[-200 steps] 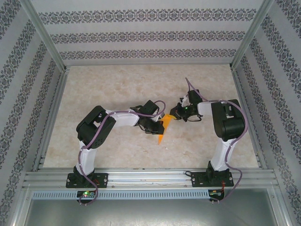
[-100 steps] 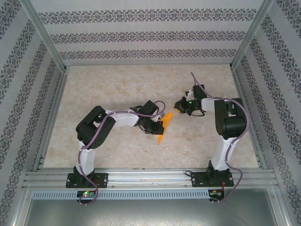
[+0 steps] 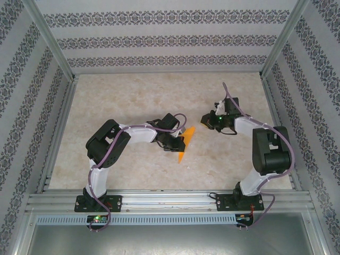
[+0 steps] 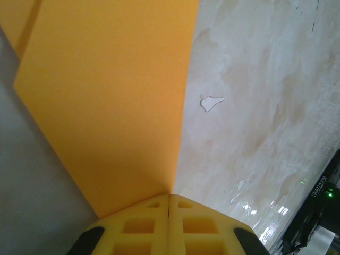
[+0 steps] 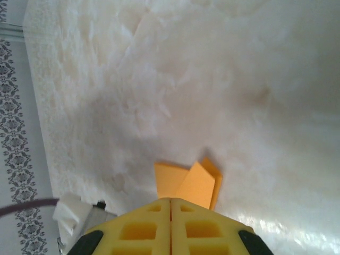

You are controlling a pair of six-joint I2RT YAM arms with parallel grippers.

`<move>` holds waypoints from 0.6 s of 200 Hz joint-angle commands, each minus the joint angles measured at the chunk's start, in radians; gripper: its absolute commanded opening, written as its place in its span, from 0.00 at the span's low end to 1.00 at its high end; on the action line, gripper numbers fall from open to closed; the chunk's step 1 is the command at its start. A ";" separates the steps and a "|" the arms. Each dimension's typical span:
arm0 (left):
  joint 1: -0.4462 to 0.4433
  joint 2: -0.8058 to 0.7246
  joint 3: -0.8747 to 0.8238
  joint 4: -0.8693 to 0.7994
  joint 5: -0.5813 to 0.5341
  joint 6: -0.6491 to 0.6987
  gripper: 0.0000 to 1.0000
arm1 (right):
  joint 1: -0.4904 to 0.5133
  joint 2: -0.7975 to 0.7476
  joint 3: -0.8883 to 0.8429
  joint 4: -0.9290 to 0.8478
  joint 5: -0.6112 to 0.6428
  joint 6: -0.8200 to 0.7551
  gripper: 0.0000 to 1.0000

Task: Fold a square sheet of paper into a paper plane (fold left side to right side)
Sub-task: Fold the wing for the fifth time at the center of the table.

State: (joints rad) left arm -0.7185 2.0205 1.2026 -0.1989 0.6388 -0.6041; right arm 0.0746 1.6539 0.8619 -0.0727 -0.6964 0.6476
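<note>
Frame rail (image 3: 170, 201): aluminium bar at the near edge, both arm bases are bolted on it
Left arm (image 3: 109, 143): white and black, it bends from its base toward the middle of the table (image 3: 127, 101)
Left gripper (image 3: 177, 142): seen from above, it is at the left side of the orange paper (image 3: 185, 142), a little left of the table centre
Left gripper, own camera: the yellow fingers (image 4: 133, 228) are pressed together and the edge of the paper runs into the seam between them, so they pinch it
Orange paper, from above: narrow shape, wider at the far end and pointed toward the near edge; whether it lies flat I cannot tell
Orange paper, left wrist camera: a plain flat face with one straight long edge, the marble surface is beside it with a small white chip (image 4: 211, 102)
Orange paper, right wrist camera: folded flaps that overlap, which the other views do not show
Right gripper (image 3: 204, 118): apart from the paper, to the right and a little farther; its yellow fingers (image 5: 138, 228) are closed against each other with nothing between
Walls (image 3: 170, 40): striped patterned wallpaper around the far and side edges
</note>
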 commanded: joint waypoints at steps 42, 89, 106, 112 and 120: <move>-0.004 -0.040 0.001 -0.068 -0.046 -0.045 0.19 | 0.034 -0.159 -0.157 -0.026 0.077 0.020 0.16; -0.002 -0.142 0.025 0.005 -0.054 -0.059 0.37 | 0.056 -0.212 -0.189 -0.058 0.165 0.015 0.28; 0.010 -0.200 0.005 0.020 -0.091 -0.053 0.40 | 0.080 -0.231 -0.178 -0.092 0.208 0.002 0.33; 0.015 -0.224 -0.007 0.026 -0.111 -0.051 0.41 | 0.091 -0.237 -0.172 -0.109 0.227 -0.004 0.35; 0.023 -0.255 -0.030 0.038 -0.138 -0.051 0.42 | 0.108 -0.243 -0.160 -0.136 0.256 -0.014 0.38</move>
State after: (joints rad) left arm -0.7170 1.8755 1.2015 -0.2047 0.5781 -0.6601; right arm 0.1417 1.4487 0.6819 -0.1326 -0.5365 0.6643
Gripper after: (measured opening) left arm 0.409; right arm 0.347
